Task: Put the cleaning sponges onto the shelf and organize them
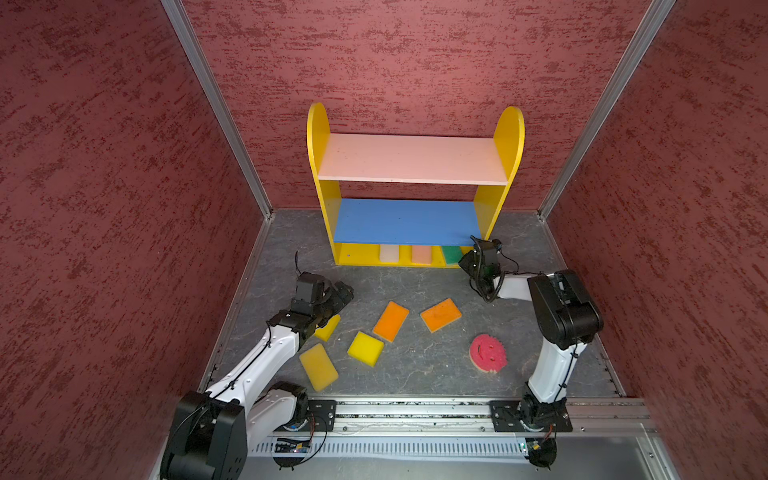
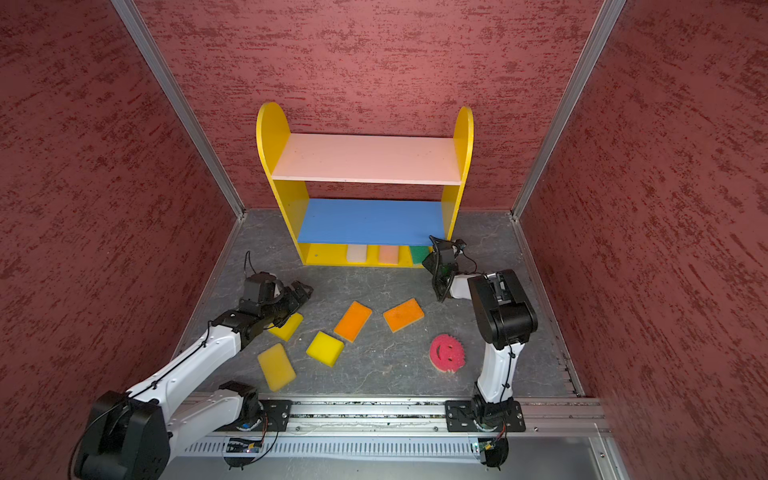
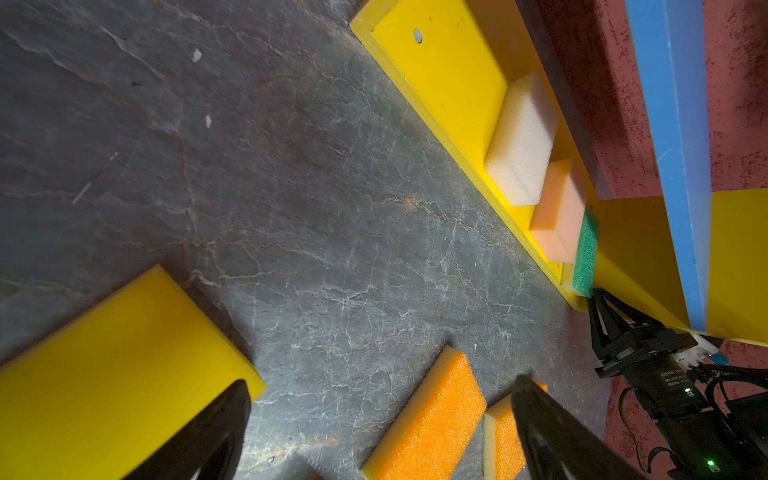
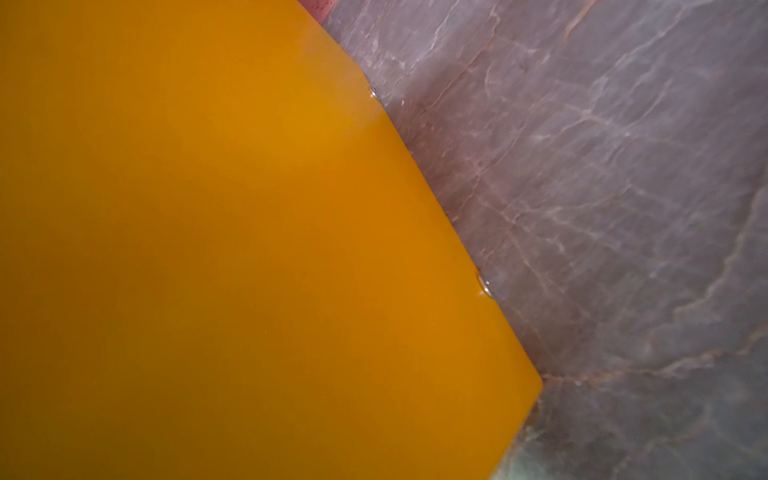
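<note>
Left wrist view: left gripper wide apart, right gripper (state unclear) beside green sponge.

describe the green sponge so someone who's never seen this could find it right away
Find the shelf against the back wall and look at its yellow bottom board. Three sponges sit there in a row, and the green sponge is the rightmost. Its neighbours, the cream sponge and the peach sponge, are pale; it alone is green.

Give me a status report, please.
Left end effector open, empty. Right end effector at green sponge on bottom board, grip unclear. Six sponges on floor. No obstruction seen.
</note>
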Motion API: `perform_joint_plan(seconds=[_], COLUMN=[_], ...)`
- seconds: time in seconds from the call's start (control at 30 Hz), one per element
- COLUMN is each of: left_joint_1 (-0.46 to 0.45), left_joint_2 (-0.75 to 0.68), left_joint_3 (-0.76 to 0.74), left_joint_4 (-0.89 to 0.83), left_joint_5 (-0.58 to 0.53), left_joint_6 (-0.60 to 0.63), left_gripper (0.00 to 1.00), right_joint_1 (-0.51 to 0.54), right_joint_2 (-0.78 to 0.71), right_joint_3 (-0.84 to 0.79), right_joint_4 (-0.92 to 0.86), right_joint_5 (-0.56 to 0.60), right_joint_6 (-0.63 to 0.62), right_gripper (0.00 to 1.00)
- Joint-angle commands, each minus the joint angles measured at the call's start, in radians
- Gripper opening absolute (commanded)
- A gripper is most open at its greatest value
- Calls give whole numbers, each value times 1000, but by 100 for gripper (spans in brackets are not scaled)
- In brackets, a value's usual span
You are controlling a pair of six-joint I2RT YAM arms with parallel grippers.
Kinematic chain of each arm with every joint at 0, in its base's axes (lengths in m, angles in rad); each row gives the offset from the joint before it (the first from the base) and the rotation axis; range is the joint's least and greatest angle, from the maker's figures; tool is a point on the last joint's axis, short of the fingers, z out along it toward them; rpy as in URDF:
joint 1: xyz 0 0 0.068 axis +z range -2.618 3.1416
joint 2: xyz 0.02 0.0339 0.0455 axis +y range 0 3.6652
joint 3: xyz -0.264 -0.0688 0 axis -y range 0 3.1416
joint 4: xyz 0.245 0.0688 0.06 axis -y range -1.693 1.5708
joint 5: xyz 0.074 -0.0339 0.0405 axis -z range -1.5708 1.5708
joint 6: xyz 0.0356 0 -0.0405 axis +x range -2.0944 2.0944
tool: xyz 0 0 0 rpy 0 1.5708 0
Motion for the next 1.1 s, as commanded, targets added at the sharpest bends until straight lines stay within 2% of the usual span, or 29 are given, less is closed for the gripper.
perform_joint_plan(seconds=[0.0, 0.1, 0.33, 0.8, 1.07], left_joint_1=[7, 6, 0, -2, -2], left_joint_2=[-3, -3, -3, 5, 20], left_joint_3=[-14, -13, -12, -13, -13], left_joint_4=[26, 25, 26, 28, 38], left_joint_5=[4, 4, 3, 1, 6], left_joint_6=[-1, -1, -4, -5, -7], left_gripper=[98, 97, 98, 97, 98], right_joint_1=[8, 8, 8, 7, 7], right_joint_2=[-47, -60, -31, 44, 49], right_joint_3=[16, 10, 55, 66, 59], right_joint_4=[25, 27, -6, 15, 34], right_joint_5=[-32, -37, -56, -78, -89], right_joint_6=[-12, -12, -32, -16, -6], right_gripper=[20, 21, 30, 31, 27])
